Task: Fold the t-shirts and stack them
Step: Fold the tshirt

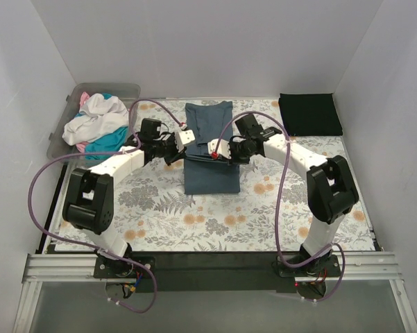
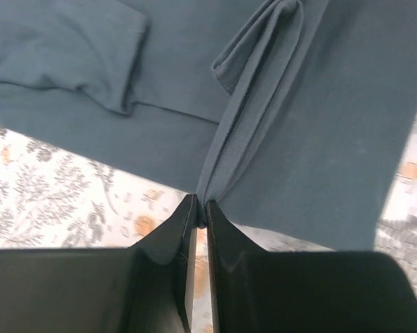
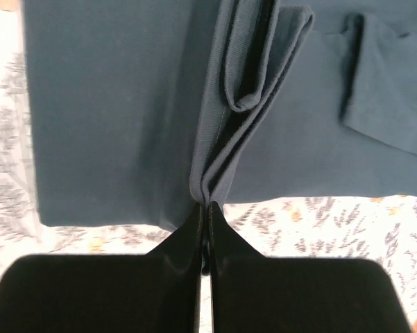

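Observation:
The slate blue-grey t-shirt [image 1: 209, 149] lies in the middle of the table, partly folded into a long strip. My left gripper [image 1: 183, 141] is shut on its left edge, pinching a bunched fold [image 2: 225, 149] lifted off the cloth. My right gripper [image 1: 219, 149] is shut on its right edge, pinching a layered fold [image 3: 225, 139]. A sleeve shows in the left wrist view [image 2: 69, 62] and in the right wrist view [image 3: 385, 90]. A folded black t-shirt [image 1: 309, 114] lies at the back right. White [image 1: 97, 118], teal [image 1: 109, 142] and pink [image 1: 84, 99] shirts are heaped at the back left.
The heap of shirts sits in a clear plastic bin [image 1: 121, 91] at the back left corner. The floral table cloth [image 1: 264, 215] covers the table. White walls close in the back and both sides.

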`<state>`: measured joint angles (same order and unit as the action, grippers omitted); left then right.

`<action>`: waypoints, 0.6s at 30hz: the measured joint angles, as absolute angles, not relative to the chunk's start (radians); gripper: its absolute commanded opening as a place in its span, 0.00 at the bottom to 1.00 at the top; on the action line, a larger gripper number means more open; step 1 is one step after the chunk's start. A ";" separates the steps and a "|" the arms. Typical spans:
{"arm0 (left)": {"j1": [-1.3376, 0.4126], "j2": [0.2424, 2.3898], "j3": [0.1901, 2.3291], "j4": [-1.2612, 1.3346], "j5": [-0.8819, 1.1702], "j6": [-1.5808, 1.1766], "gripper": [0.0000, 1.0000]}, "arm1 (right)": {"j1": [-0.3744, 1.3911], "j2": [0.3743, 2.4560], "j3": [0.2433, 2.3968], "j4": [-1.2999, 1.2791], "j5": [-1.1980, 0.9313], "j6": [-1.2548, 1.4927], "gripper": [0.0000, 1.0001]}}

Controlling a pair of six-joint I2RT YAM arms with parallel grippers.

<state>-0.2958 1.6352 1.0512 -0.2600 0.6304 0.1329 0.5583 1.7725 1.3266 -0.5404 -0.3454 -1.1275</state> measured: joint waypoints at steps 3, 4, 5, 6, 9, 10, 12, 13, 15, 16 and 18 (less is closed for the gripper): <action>-0.277 1.711 1.113 -0.237 0.637 0.142 0.00 | 0.536 1.834 1.401 -0.543 -0.348 -1.151 0.01; -0.272 1.733 1.133 -0.235 0.639 0.143 0.00 | 0.530 1.856 1.427 -0.545 -0.348 -1.157 0.01; -0.268 1.754 1.152 -0.230 0.639 0.143 0.00 | 0.524 1.873 1.449 -0.546 -0.348 -1.161 0.01; -0.263 1.776 1.169 -0.223 0.640 0.143 0.00 | 0.516 1.899 1.480 -0.545 -0.349 -1.168 0.01; -0.250 1.832 1.216 -0.203 0.643 0.142 0.00 | 0.495 1.958 1.540 -0.542 -0.352 -1.180 0.01; -0.247 1.843 1.224 -0.199 0.644 0.143 0.00 | 0.490 1.970 1.551 -0.541 -0.354 -1.183 0.01; -0.243 1.866 1.239 -0.191 0.645 0.142 0.00 | 0.484 1.994 1.573 -0.543 -0.356 -1.185 0.01; -0.242 1.879 1.246 -0.186 0.645 0.141 0.05 | 0.483 2.008 1.586 -0.543 -0.355 -1.186 0.08; -0.242 1.901 1.259 -0.176 0.638 0.139 0.22 | 0.482 2.033 1.609 -0.545 -0.350 -1.177 0.54; -0.242 1.909 1.261 -0.167 0.625 0.132 0.36 | 0.482 2.045 1.623 -0.548 -0.340 -1.173 0.64; -0.238 1.916 1.261 -0.150 0.603 0.117 0.48 | 0.479 2.066 1.653 -0.549 -0.330 -1.164 0.61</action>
<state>-0.2379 1.9156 1.2613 -0.1505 0.6033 0.1169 0.4789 2.0663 1.6527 -0.5488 -0.3298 -1.1637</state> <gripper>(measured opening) 0.359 0.611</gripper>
